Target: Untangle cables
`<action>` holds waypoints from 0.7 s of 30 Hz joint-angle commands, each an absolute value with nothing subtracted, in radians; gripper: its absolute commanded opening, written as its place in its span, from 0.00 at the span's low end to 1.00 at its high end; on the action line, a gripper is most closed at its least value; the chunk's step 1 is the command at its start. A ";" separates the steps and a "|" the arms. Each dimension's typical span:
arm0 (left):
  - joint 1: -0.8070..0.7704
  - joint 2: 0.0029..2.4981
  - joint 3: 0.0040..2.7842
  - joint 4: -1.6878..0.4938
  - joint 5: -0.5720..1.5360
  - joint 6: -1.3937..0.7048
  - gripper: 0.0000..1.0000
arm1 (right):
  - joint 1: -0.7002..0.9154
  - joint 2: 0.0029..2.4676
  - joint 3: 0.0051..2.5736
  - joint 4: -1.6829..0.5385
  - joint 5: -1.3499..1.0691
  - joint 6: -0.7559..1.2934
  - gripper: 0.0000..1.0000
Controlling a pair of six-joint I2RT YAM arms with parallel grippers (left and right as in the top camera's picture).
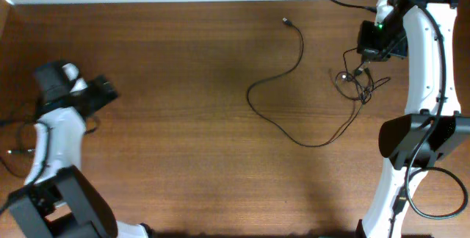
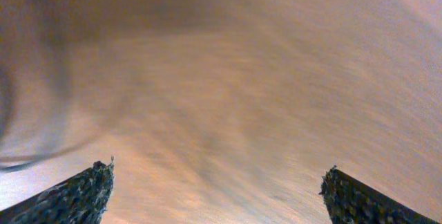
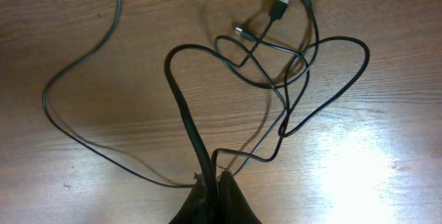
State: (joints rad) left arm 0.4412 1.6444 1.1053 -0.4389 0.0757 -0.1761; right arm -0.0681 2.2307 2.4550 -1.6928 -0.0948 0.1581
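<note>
Right wrist: cables (image 3: 183,103) within end effector (image 3: 215,179)

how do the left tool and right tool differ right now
The left tool stands wide open; the right tool is shut. The left tool holds nothing; the right tool pinches the cables. The left tool sits at the far side from the cables; the right tool is right at them. Both hang over the same wooden table.
</note>
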 commanded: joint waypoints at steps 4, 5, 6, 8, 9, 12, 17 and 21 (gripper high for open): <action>0.044 1.600 1.104 -0.334 0.396 -0.160 0.93 | 0.113 2.231 2.479 -1.685 -0.266 0.081 0.04; 0.006 1.600 1.104 -0.311 0.392 -0.160 0.94 | 0.155 2.220 2.499 -1.693 -0.266 0.081 0.04; -0.031 1.600 1.104 -0.281 0.393 -0.164 0.94 | 0.190 2.202 2.527 -1.699 -0.266 0.082 0.04; -0.099 1.600 1.104 -0.224 0.397 -0.164 1.00 | 0.242 2.110 2.639 -1.699 -0.282 0.086 0.04; -0.130 1.600 1.104 -0.204 0.404 -0.164 0.99 | 0.242 2.071 2.682 -1.699 -0.284 0.095 0.04; -0.257 1.600 1.104 -0.068 0.557 -0.164 0.99 | 0.219 1.957 2.764 -1.695 -0.285 0.140 0.04; -0.463 1.602 1.104 0.075 0.582 -0.164 0.99 | 0.105 1.917 2.763 -1.698 -0.452 0.150 0.04; -0.516 1.674 1.104 0.169 0.645 -0.167 0.99 | 0.090 1.917 2.763 -1.698 -0.497 0.146 0.04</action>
